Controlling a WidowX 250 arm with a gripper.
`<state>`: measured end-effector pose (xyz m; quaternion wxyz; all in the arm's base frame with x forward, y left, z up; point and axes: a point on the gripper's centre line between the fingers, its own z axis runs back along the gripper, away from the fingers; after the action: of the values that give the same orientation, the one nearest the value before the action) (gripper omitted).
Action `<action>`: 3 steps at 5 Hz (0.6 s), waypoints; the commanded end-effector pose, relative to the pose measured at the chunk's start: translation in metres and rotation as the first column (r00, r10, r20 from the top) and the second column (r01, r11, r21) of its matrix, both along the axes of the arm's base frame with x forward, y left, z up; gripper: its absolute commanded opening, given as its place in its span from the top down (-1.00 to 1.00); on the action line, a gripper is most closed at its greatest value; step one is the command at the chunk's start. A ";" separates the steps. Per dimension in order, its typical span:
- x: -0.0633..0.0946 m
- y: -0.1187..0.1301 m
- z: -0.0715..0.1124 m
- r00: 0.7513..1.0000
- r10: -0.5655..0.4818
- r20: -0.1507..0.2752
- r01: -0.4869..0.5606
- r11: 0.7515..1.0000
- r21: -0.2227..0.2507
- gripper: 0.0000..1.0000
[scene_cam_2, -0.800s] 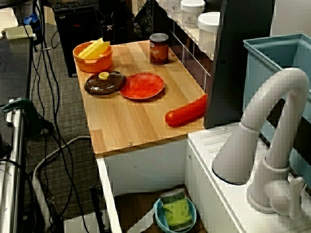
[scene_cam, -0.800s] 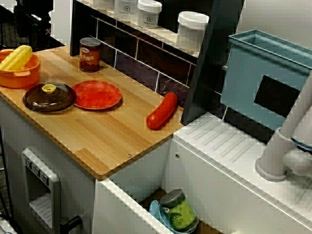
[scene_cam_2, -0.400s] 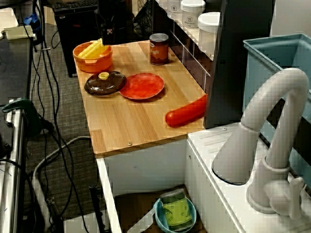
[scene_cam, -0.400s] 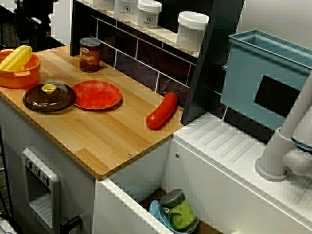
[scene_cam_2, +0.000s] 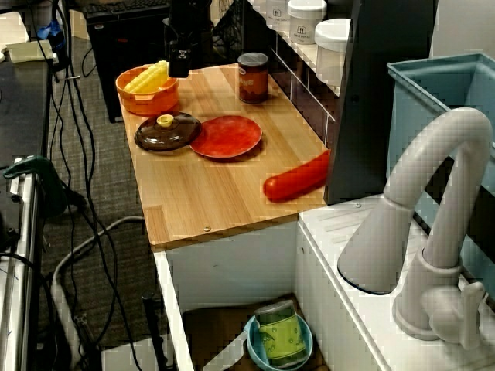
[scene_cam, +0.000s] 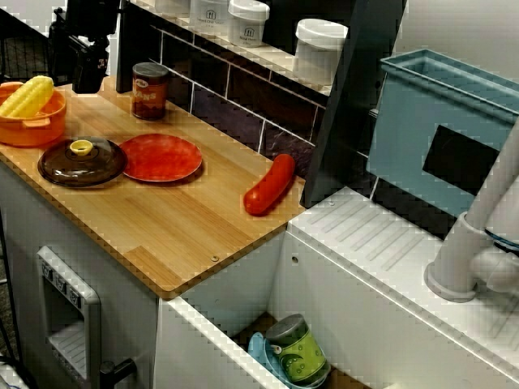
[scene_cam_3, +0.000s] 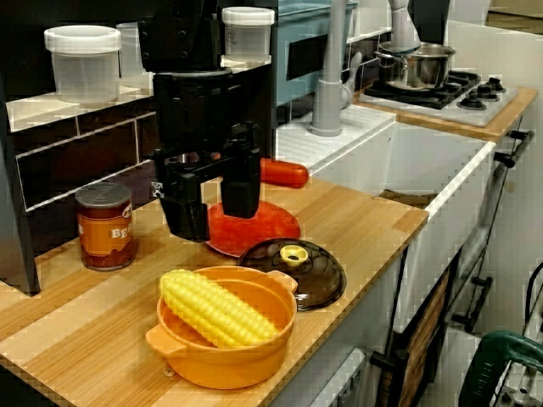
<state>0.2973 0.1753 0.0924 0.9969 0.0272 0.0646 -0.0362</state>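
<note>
Because it is longer than the vessel is wide, the corn cob lies aslant in the orange pot, which stands uncovered at one end of the bench. Its brown lid is set down just beside it. Behind the pot, between it and the can, hangs the gripper. It points straight down, its jaws wide apart, holding nothing and touching nothing. A red sausage lies farther along by the wall. In the high view a moment earlier the gripper was only a dark shape at the corner; it has since advanced toward pot and can, while every object has kept its place.
</note>
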 end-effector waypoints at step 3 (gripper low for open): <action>-0.001 -0.074 0.029 0.965 0.147 0.217 -0.156 0.987 0.024 -1.00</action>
<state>0.2921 0.1008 0.1024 0.9982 0.0353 -0.0080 0.0474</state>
